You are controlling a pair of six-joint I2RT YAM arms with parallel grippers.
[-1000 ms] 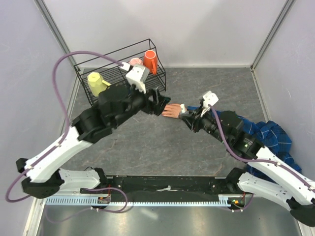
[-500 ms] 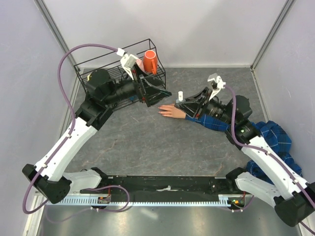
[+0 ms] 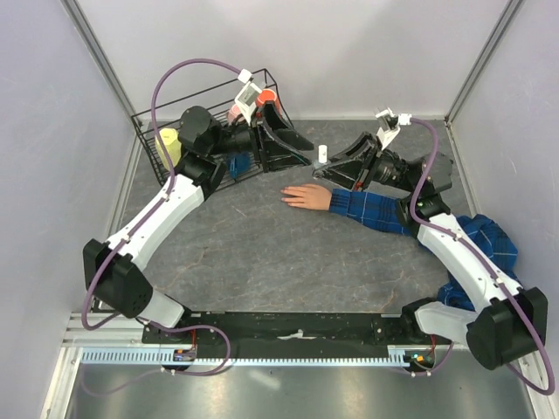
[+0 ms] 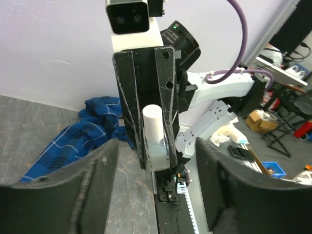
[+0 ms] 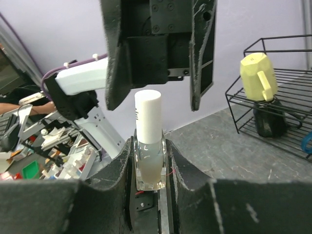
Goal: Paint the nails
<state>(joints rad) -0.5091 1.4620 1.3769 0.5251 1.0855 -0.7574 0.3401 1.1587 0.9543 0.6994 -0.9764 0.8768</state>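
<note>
Now right gripper (image 5: 148, 163) clamps clear bottle (image 5: 147, 131); left gripper (image 4: 156, 146) wide; rack (image 5: 234, 114) holds yellow mug (image 5: 256, 73)

— Can any text, label, brand or number be read?
— None can be read. A few faint dark marks are seen on the white cap (image 5: 147, 116) of the small clear bottle (image 5: 148, 165), but they are too small to be made out.
— And on the yellow mug (image 5: 257, 75)?
— Nothing legible is shown there.

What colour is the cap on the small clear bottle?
White; the cylindrical cap of the small clear bottle shows best in the right wrist view.
</note>
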